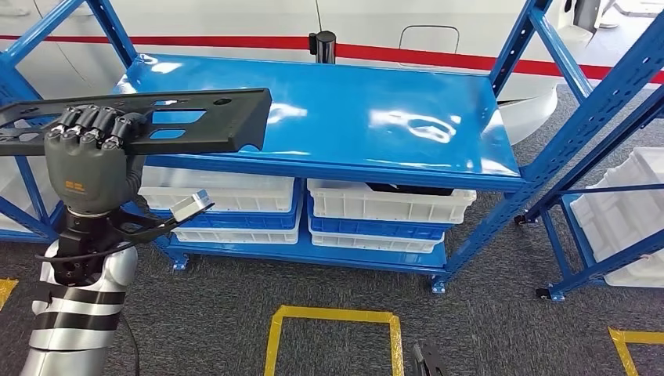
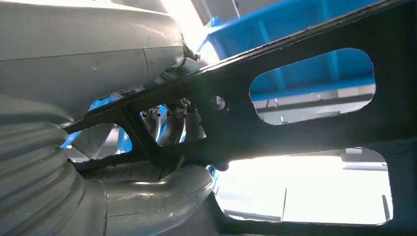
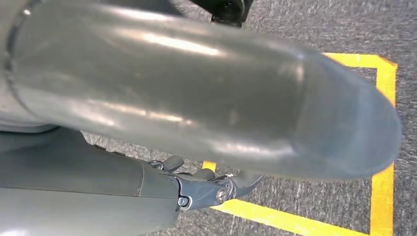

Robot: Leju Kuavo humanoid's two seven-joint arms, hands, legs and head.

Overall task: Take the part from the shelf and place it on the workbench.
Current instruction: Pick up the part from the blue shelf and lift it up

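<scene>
The left hand (image 1: 84, 160) is clamped around a flat black part (image 1: 196, 117) full of cut-outs, holding it level above the front corner of the blue shelf (image 1: 376, 117). The right hand (image 3: 206, 98) hangs over grey carpet (image 3: 305, 29) and yellow tape (image 3: 383, 187); I cannot tell its fingers' state.

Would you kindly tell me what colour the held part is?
Black; the part in the left hand shows best in the head view.
</scene>
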